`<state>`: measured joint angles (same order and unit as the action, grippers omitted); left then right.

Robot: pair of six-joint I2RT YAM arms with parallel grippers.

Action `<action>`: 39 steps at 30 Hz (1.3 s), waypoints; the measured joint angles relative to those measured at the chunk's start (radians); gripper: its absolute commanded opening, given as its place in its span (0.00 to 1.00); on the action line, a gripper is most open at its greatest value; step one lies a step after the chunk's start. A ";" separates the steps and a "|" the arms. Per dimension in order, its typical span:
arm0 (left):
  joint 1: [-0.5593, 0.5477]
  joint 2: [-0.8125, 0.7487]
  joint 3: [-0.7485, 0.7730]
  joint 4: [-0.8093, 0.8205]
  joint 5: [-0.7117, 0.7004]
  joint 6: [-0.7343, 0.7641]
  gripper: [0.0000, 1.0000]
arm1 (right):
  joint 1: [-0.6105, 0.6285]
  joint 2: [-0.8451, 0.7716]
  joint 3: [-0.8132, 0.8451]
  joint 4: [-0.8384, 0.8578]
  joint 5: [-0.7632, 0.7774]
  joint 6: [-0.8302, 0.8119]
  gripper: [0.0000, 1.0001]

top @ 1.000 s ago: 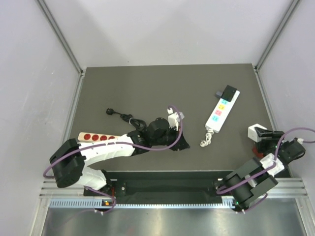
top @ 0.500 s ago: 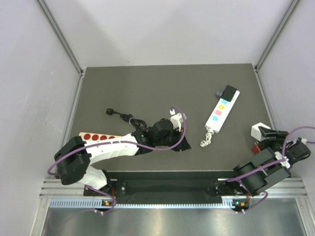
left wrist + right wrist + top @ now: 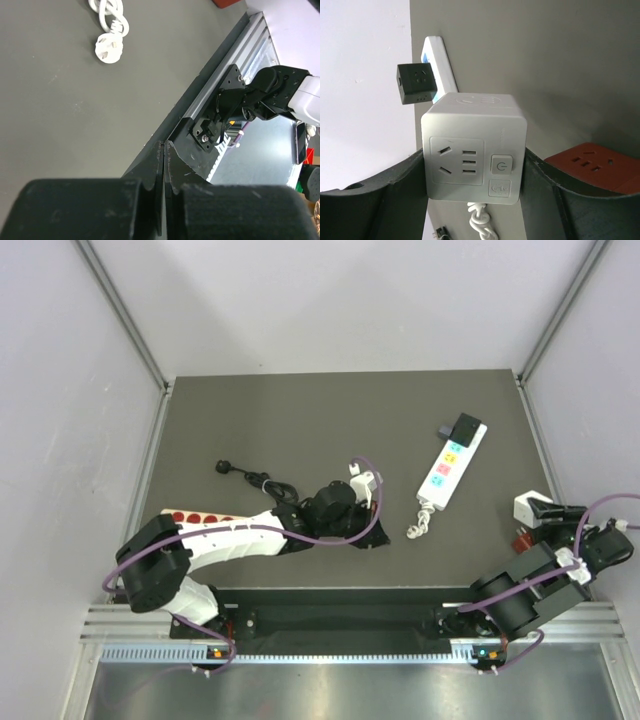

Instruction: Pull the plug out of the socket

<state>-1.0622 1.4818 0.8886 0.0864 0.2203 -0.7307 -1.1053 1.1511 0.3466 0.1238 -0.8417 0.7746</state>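
With the left gripper [image 3: 163,150] closed empty and the right gripper [image 3: 474,162] filled by a cube [image 3: 470,117], the unpinned socket [image 3: 450,466] is not being dragged with its plug [image 3: 465,426].

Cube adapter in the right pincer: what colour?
The cube adapter is white, with a pale grey power button. It shows best in the right wrist view.

Robot lab cell; dark table [image 3: 300,410] boxed by plain white panels [image 3: 350,300]; aluminium rail [image 3: 340,652] along near edge
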 measured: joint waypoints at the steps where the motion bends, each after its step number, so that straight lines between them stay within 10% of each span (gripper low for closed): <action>1: 0.000 0.003 0.000 0.000 0.001 0.000 0.00 | 0.000 0.000 0.002 -0.001 0.002 -0.004 0.22; 26: -0.003 0.014 0.035 -0.005 0.014 0.001 0.00 | 0.233 0.007 0.111 0.014 0.291 0.082 0.23; 39: -0.003 0.013 0.031 -0.005 0.017 0.000 0.00 | 0.246 0.143 0.118 0.046 0.314 0.013 0.40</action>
<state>-1.0657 1.4944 0.9195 0.0818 0.2375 -0.7303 -0.8597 1.2945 0.4644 0.1699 -0.5274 0.7876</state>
